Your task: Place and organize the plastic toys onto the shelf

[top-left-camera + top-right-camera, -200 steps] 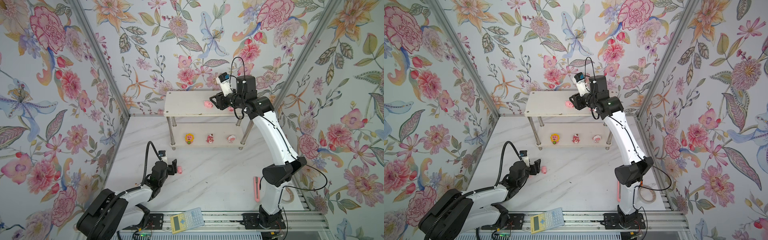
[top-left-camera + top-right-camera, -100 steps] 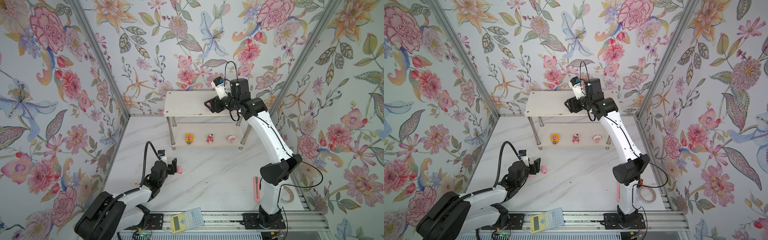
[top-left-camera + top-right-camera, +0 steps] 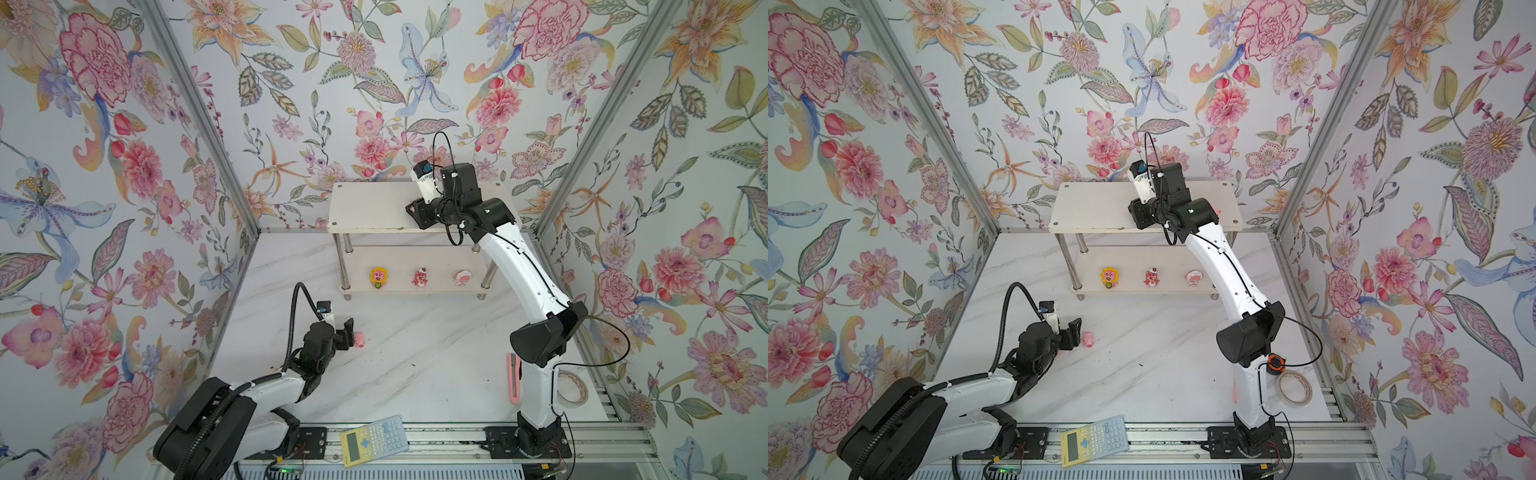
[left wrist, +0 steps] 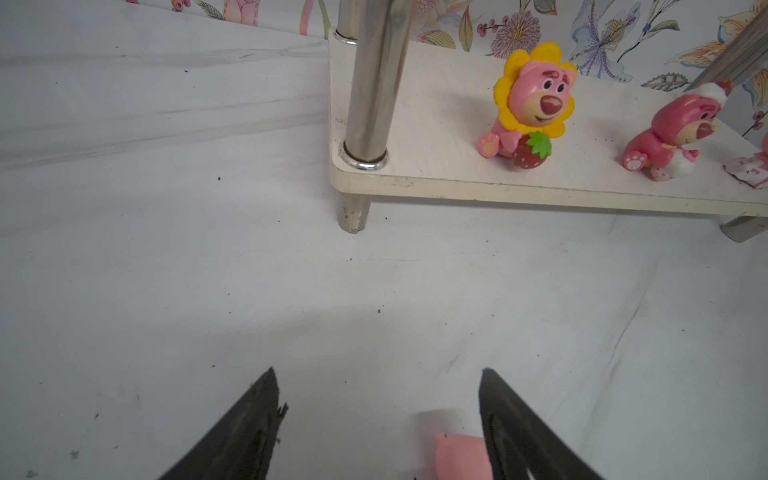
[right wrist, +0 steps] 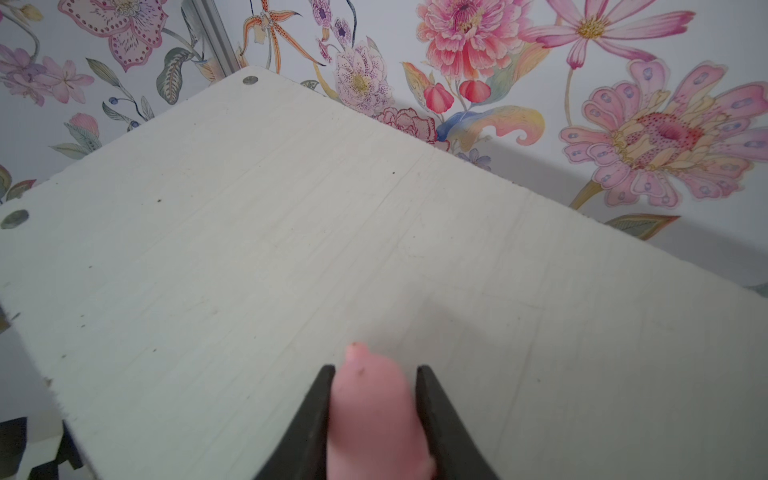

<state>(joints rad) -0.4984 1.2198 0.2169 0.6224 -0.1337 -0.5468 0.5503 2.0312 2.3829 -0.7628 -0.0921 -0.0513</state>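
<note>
The white shelf stands at the back, in both top views. Over its top tier my right gripper is shut on a pink pig; in a top view the arm hides most of that pig. On the lower tier stand the yellow-maned toy, the dark pink bear and the round pink-and-white toy. Another pink pig lies on the table. My left gripper is open and low over the table, with that pig just inside one finger.
A yellow-and-grey calculator lies on the front rail. A pink utility knife and a tape roll lie by the right arm's base. Flowered walls close in three sides. The chrome shelf leg stands ahead of the left gripper.
My right gripper slid left along the top tier to the pig lying there and closed on it. The left arm and the pig by it have not moved.
</note>
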